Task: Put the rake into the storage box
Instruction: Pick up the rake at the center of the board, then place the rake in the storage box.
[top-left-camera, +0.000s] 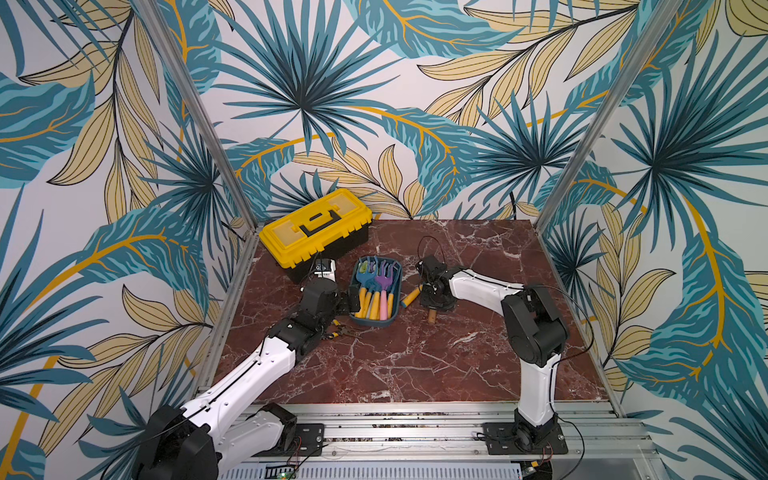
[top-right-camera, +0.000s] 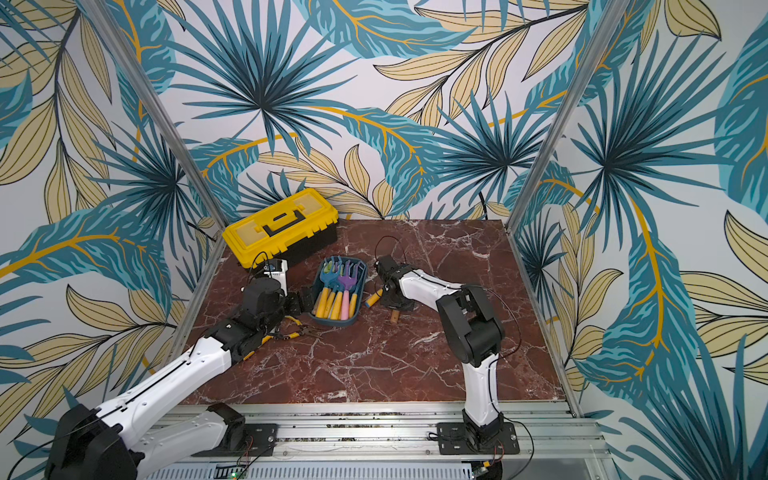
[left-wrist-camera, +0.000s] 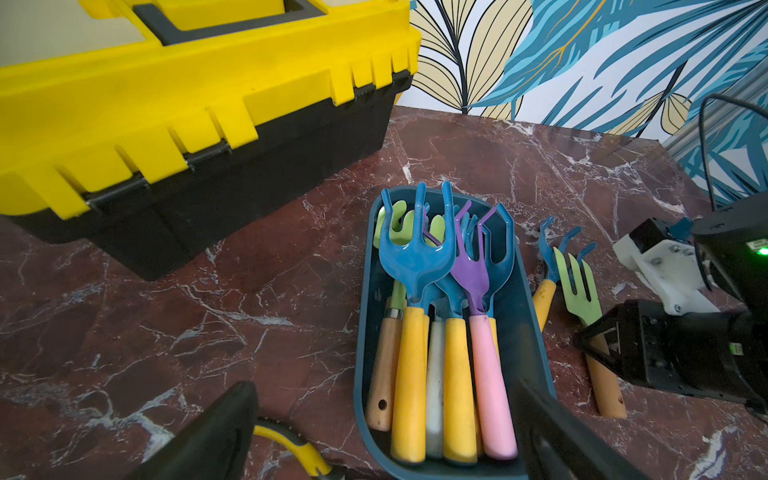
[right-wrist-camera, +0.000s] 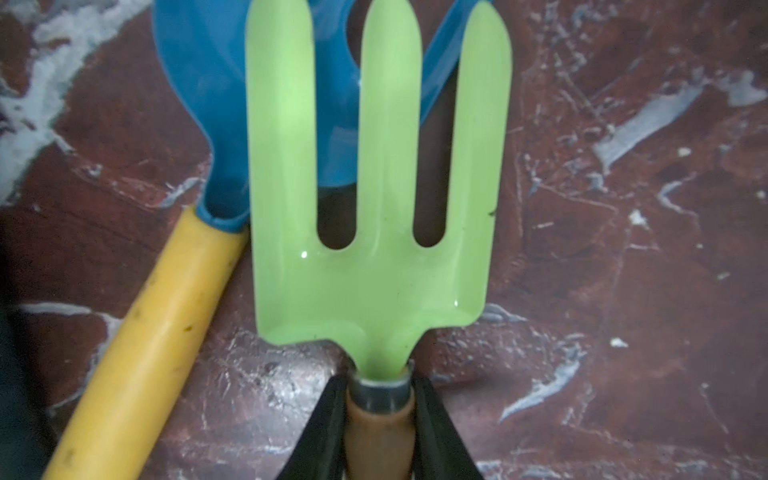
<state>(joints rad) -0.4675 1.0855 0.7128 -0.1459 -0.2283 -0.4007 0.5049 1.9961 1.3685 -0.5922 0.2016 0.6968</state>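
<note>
The rake (right-wrist-camera: 378, 208) has a light green three-pronged head and a wooden handle, and it lies on the marble table. My right gripper (right-wrist-camera: 379, 399) is shut on the handle just behind the metal collar. In a top view the handle's end (top-left-camera: 432, 316) sticks out below the right gripper (top-left-camera: 434, 297). The storage box (top-left-camera: 374, 323) is a dark teal tub just left of it, holding several rakes. My left gripper (left-wrist-camera: 382, 386) stands open at the box's near end, holding nothing. The green rake (left-wrist-camera: 579, 286) lies right of the box wall (left-wrist-camera: 517, 316).
A blue-headed rake with a yellow handle (right-wrist-camera: 137, 353) lies on the table between the box and the green rake, its head partly under the green prongs. A yellow-lidded black toolbox (top-left-camera: 316, 226) stands at the back left. Yellow-handled pliers (top-left-camera: 336, 330) lie by the left wrist.
</note>
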